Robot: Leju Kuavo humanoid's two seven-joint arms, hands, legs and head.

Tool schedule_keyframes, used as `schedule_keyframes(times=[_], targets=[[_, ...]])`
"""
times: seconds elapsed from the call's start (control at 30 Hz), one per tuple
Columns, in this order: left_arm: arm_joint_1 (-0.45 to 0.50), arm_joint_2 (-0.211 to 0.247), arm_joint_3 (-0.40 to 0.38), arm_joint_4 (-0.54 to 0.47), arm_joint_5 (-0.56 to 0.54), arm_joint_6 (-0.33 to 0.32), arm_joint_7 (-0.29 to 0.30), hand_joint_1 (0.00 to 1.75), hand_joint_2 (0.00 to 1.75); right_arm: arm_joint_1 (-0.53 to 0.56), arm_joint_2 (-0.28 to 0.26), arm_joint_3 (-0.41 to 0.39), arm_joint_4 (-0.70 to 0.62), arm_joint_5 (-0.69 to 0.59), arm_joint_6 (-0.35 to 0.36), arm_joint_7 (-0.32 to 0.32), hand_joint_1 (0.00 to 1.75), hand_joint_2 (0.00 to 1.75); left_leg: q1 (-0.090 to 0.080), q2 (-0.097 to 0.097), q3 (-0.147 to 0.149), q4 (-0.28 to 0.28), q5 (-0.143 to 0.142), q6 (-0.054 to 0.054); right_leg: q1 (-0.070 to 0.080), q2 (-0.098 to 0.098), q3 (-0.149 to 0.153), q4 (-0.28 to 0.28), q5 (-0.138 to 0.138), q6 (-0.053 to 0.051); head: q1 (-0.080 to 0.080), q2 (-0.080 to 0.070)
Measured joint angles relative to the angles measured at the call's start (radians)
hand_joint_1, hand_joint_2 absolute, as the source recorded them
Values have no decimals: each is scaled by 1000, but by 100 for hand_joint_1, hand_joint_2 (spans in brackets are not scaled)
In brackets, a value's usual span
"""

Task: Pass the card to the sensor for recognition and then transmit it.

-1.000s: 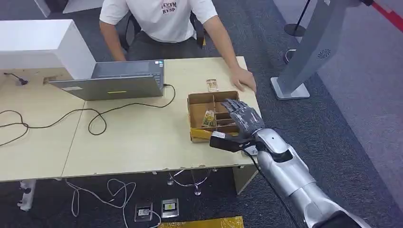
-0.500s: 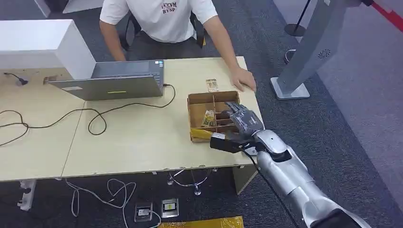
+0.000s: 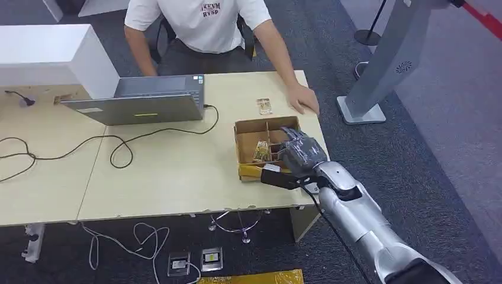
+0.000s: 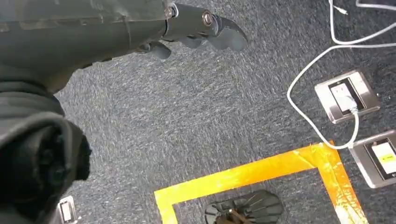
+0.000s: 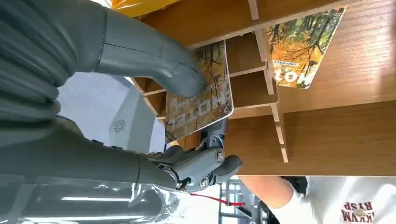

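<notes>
An open cardboard box (image 3: 248,128) with wooden dividers stands near the table's right end. My right hand (image 3: 299,151) reaches into its right side. Seen from the right wrist, the thumb (image 5: 154,60) presses on the face of a card with an autumn-tree print (image 5: 205,100) standing in a slot, and the fingers (image 5: 208,167) curl behind it, so the card is pinched. A second such card (image 3: 261,150) (image 5: 303,46) lies in a neighbouring compartment. A third card (image 3: 264,106) lies on the table beyond the box. My left hand (image 4: 201,25) hangs over the carpet, empty, fingers loosely apart.
A person in a white shirt sits across the table, one hand (image 3: 303,98) resting near the box. A laptop (image 3: 142,100) with trailing cables and a white case (image 3: 47,56) occupy the left. A grey stand (image 3: 385,65) rises off the table's right end.
My right hand has sunk deeper into the box and its fingers have curled down around the card. The box has slid slightly toward me.
</notes>
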Motion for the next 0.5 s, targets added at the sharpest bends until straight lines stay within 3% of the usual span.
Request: schedule_keyframes(times=[0.37,0.5], targets=[[0,-14,0,0,-1,6,0,0,0,-1,-1,0,0,-10,-16,-2,175,175,0,0,0,0,0,0,0,0,0,0,0,0,0,0],[0,-15,0,0,-9,9,-5,0,0,-47,-5,-6,-1,-16,-37,-24,175,175,0,1,0,0,0,0,0,1,0,0,1,0,0,0]])
